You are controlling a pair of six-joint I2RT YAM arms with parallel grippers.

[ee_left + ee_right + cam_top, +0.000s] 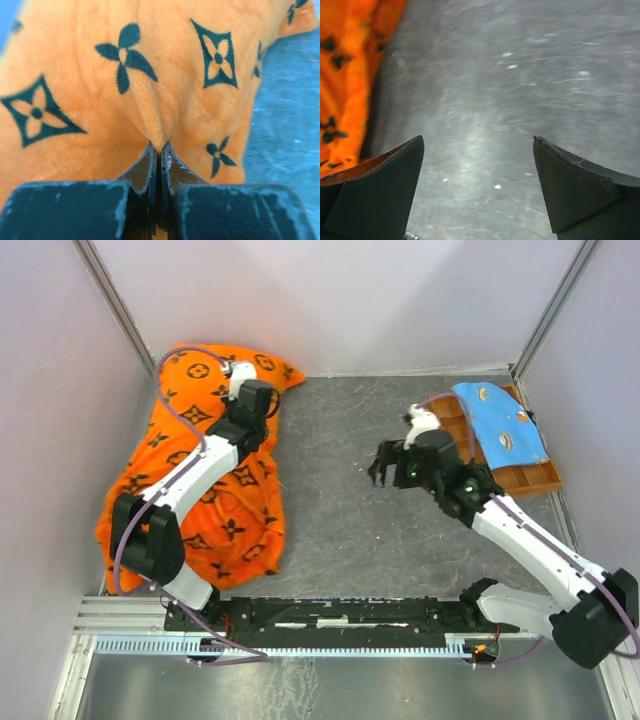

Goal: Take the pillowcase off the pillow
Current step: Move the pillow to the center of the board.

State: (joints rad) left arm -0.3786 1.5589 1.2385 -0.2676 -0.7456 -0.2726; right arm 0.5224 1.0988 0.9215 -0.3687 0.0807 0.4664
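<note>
On the left, the left gripper [159, 147] has its two fingers squeezed tight on a little fold of the orange pillowcase [150, 75], which lies puffy right under it and all around it. To the right, the right gripper [477, 140] hangs over the bare grey desk [520, 75] with its fingers wide apart and nothing between them. The edge of the pillowcase is off to its left, and a blue cloth [500, 425] lies near it on its right.
</note>
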